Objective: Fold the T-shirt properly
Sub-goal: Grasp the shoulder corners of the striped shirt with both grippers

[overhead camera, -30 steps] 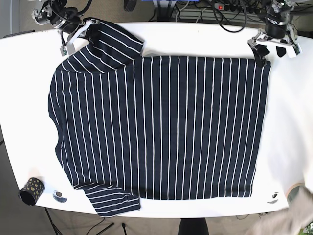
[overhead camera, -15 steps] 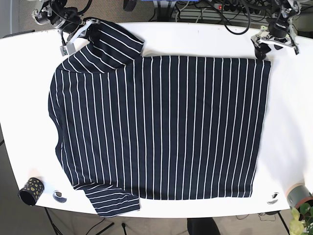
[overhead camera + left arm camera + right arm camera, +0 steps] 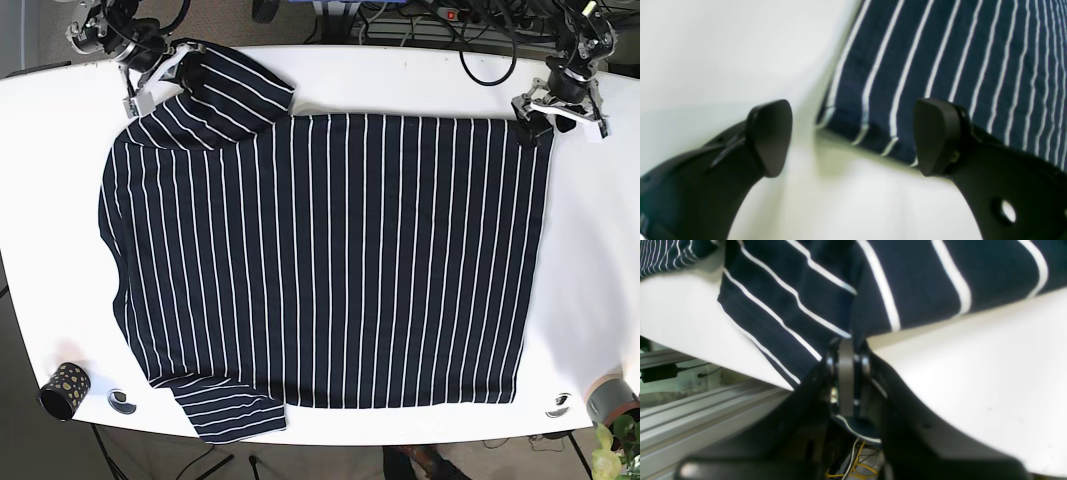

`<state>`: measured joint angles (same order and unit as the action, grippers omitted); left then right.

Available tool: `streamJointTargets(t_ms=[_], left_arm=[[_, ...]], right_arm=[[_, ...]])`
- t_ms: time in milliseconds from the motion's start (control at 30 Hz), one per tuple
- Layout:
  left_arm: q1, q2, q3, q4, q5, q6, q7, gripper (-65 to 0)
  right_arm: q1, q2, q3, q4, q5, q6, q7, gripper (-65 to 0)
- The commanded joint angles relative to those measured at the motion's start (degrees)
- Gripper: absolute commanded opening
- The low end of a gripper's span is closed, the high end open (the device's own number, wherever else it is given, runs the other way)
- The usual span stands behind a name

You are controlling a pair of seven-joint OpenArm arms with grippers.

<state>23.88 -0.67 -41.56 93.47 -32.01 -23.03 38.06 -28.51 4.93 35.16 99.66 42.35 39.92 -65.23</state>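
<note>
Base view shows the T-shirt [image 3: 330,260] spread flat on the table [image 3: 600,250]. The right end effector [image 3: 846,350] pinches a sleeve at upper left. The left end effector [image 3: 853,136], open, straddles the hem corner; next, I think, it must close there.

I count one striped shirt [image 3: 330,260] on one white table [image 3: 400,75]. Two grippers: the left [image 3: 558,104] at the shirt's far right corner, the right [image 3: 160,72] at the far left sleeve. One dark spotted cup [image 3: 64,390] sits at the near left edge. I see two small round markers [image 3: 122,401], one at each near corner.
</note>
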Motion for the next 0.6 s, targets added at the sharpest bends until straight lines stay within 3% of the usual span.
streamJointTargets(t_ms=[0,167,267,400,467,567], left_arm=[[-0.4,-0.3,1.2,-0.9,-0.1,-0.1,1.3,-12.6],[-1.0,-0.3,1.6,-3.0,-0.1,0.0,1.0,-12.8],[-1.0,-0.3,1.5,-3.6,-0.1,0.0,0.9,-19.0],[-2.1,-1.4,1.8,-5.2,-0.1,-0.1,1.1,-37.8],[-3.0,-1.8,2.8,-6.6,-0.1,0.0,1.2,-50.4],[-3.3,-3.1,3.5,-7.4,-0.1,0.0,1.2,-62.8]], right_arm=[[-0.2,0.6,0.2,0.8,0.7,0.08,0.0,-65.0],[-0.2,0.5,0.2,0.8,0.7,0.08,0.0,-65.0],[-0.2,0.5,0.2,0.7,0.7,0.08,0.0,-65.0],[-0.1,0.5,0.2,0.8,0.7,0.08,0.0,-65.0],[-0.1,0.5,0.2,0.8,0.7,0.08,0.0,-65.0],[0.5,0.5,0.2,0.6,0.7,0.08,0.0,-65.0]])
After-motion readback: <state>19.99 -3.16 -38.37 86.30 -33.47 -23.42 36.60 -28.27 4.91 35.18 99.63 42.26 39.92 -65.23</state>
